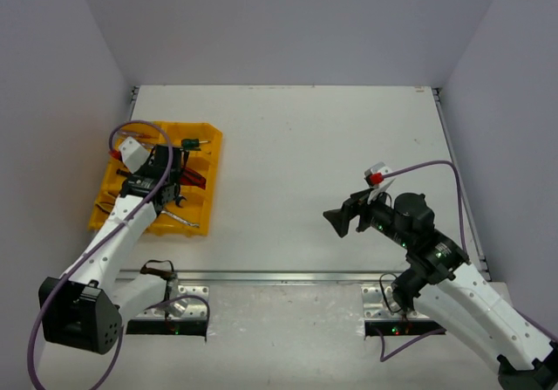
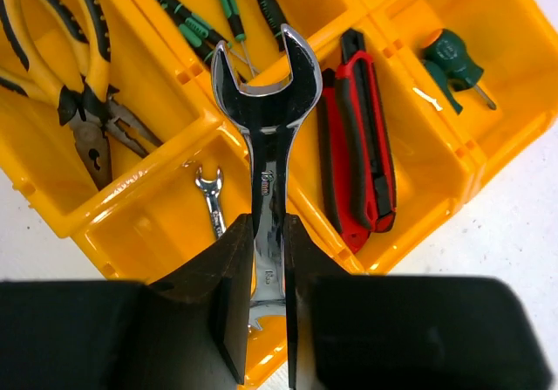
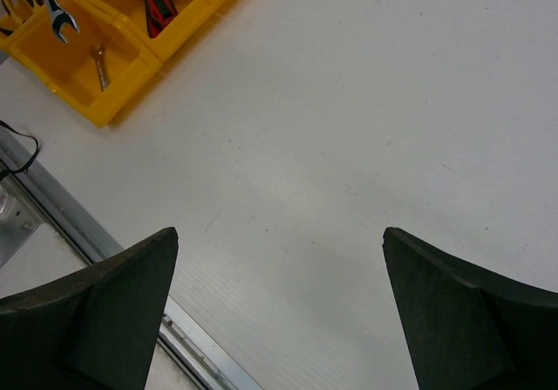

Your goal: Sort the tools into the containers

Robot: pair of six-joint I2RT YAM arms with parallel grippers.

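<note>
My left gripper [image 2: 268,233] is shut on a large silver open-end wrench [image 2: 261,119] and holds it above the yellow organiser tray [image 2: 475,159]. The tray holds yellow-black pliers [image 2: 83,76], green-black screwdrivers [image 2: 209,15], a red-black utility knife, a stubby green screwdriver [image 2: 453,63] and a small silver wrench [image 2: 212,200]. In the top view my left gripper [image 1: 170,185] hovers over the tray [image 1: 109,207] at the table's left. My right gripper [image 1: 342,220] is open and empty over bare table, right of centre; it also shows in the right wrist view [image 3: 279,242].
The tray's corner [image 3: 113,102] shows at the top left of the right wrist view. A metal rail [image 1: 296,277] runs along the table's near edge. Grey walls enclose the table on the left, back and right.
</note>
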